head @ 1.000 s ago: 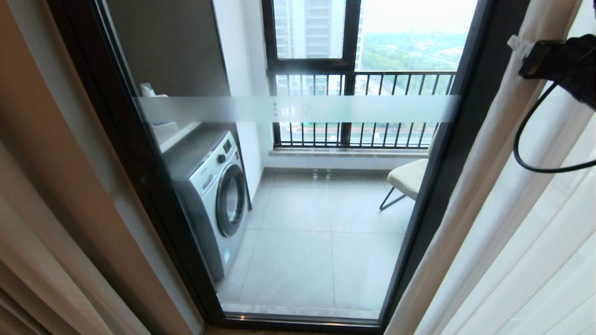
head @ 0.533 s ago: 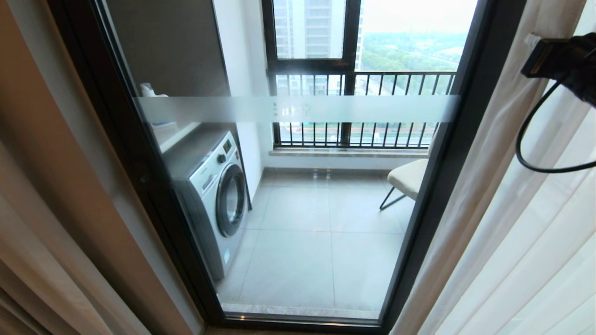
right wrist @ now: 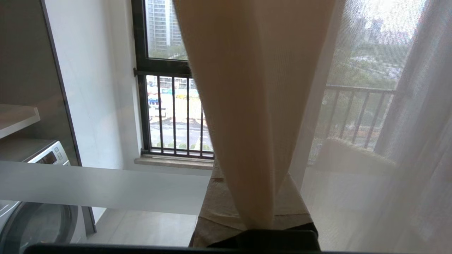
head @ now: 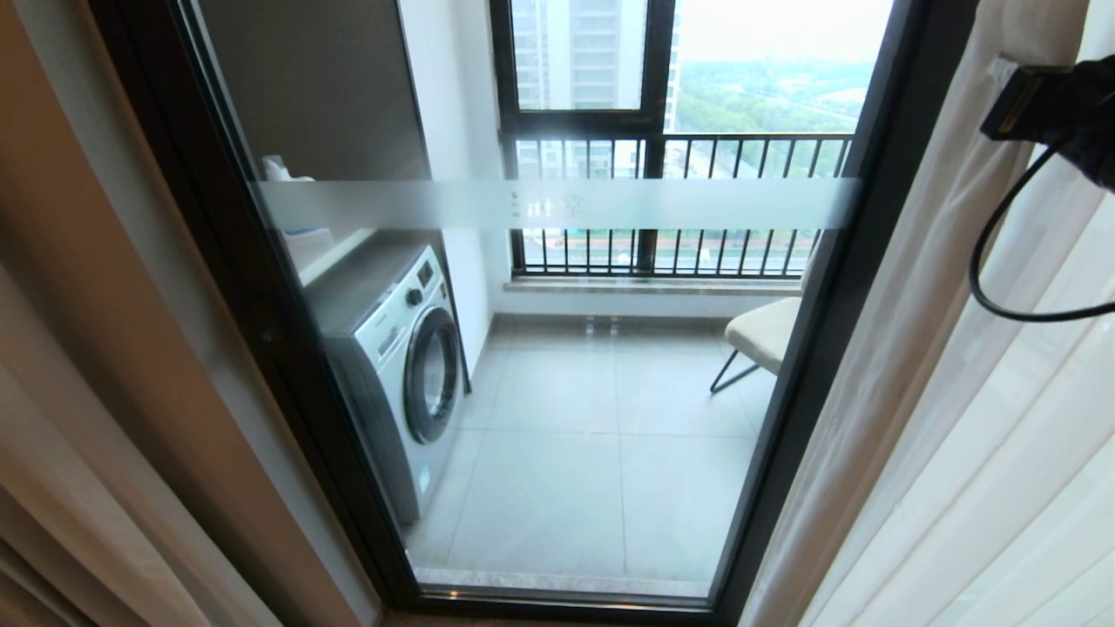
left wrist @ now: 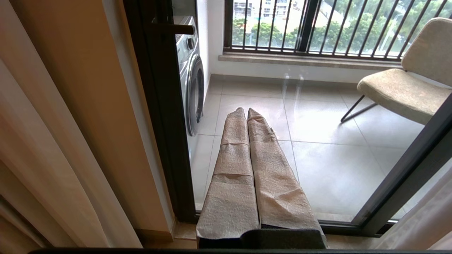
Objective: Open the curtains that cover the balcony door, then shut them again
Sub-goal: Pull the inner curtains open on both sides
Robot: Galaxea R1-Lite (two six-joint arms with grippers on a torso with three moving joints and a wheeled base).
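Curtains (head: 923, 366) hang gathered along the right edge of the balcony door (head: 557, 348), with another beige panel (head: 78, 453) drawn back at its left edge, so the glass and its frosted band (head: 557, 204) stand uncovered. That suggests the opening half of the task is done, or nearly so, and the closing half is at hand. The right gripper (right wrist: 247, 211) is raised near the door's upper right corner and is clamped on a fold of the beige fabric (right wrist: 247, 106), which rises in a tight bunch from between its wrapped fingers (right wrist: 215, 208). Beside that fold hangs the thin white sheer (right wrist: 370, 141). Pinching the leading edge high up probably lets a sideways pull carry the whole panel along its rail instead of merely swinging the hem. The left gripper (left wrist: 247, 113) is pressed together on nothing, held low before the bottom edge of the door, pointing at the balcony floor (left wrist: 317, 141); it seems parked out of the way.
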